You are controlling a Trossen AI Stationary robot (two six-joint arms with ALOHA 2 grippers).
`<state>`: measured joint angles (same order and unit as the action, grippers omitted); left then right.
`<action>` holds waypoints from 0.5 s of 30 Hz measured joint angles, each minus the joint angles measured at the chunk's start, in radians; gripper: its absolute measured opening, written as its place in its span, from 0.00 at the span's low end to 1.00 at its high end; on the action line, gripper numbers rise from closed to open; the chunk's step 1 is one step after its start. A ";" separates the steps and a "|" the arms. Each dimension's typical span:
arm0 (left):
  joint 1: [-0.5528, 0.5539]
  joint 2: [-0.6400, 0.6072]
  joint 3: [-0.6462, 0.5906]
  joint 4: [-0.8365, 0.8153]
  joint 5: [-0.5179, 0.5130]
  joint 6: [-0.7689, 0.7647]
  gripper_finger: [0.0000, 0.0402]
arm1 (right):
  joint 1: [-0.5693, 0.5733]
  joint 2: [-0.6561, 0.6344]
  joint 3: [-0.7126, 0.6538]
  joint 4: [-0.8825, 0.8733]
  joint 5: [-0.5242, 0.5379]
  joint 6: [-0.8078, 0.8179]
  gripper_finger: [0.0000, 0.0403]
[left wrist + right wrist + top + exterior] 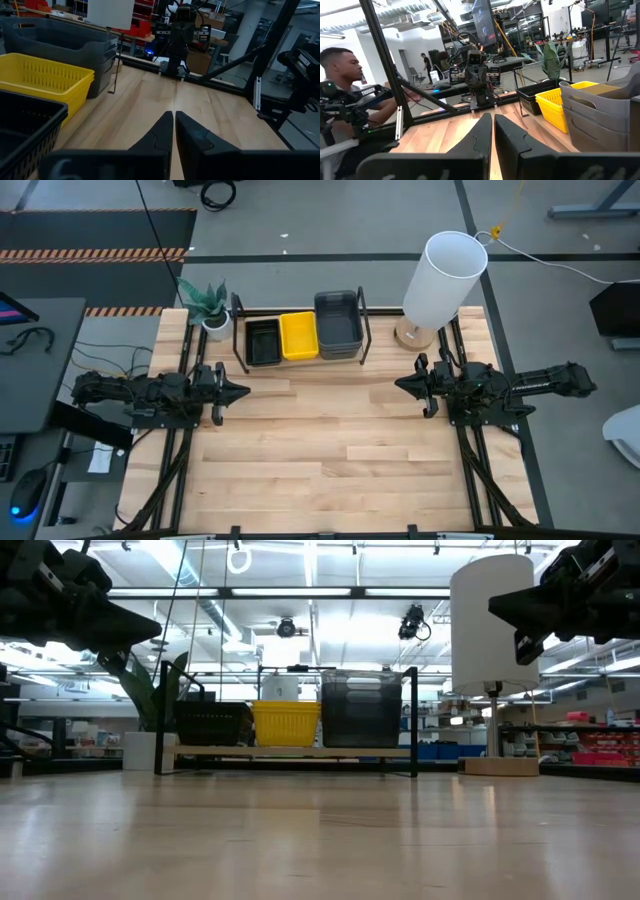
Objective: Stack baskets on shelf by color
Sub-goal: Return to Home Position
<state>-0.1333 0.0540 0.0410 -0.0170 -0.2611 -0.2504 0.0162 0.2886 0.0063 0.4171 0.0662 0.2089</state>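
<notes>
On your counter [330, 460], the shelf [290, 752] stands at the far edge. It holds, right to left, the nested grey baskets [338, 325], the yellow basket [299, 336] and the black perforated basket [263, 342], side by side. Your left hand [244, 391] hovers at the left, fingers closed and empty, just nearer than the black basket. Your right hand [399, 386], also closed and empty, hangs at the right, well apart from the grey baskets.

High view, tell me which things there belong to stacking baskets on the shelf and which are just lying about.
Job: black baskets, yellow baskets, grey baskets, side by side on the shelf; left gripper and right gripper, both shut, at the table's sides.
Lying about: potted plant, white-shaded lamp, at the shelf's ends.
</notes>
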 joint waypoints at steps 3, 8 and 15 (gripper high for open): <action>0.000 0.000 0.000 0.000 0.000 0.000 0.08 | 0.000 0.000 0.000 0.000 0.000 0.001 0.06; 0.000 0.000 0.000 0.000 0.000 0.000 0.09 | 0.000 0.000 0.000 0.000 0.000 0.000 0.06; 0.000 0.000 0.000 0.000 0.000 0.001 0.06 | 0.000 0.000 0.000 0.000 0.000 0.000 0.06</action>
<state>-0.1333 0.0540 0.0410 -0.0174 -0.2611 -0.2499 0.0162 0.2886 0.0063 0.4171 0.0662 0.2085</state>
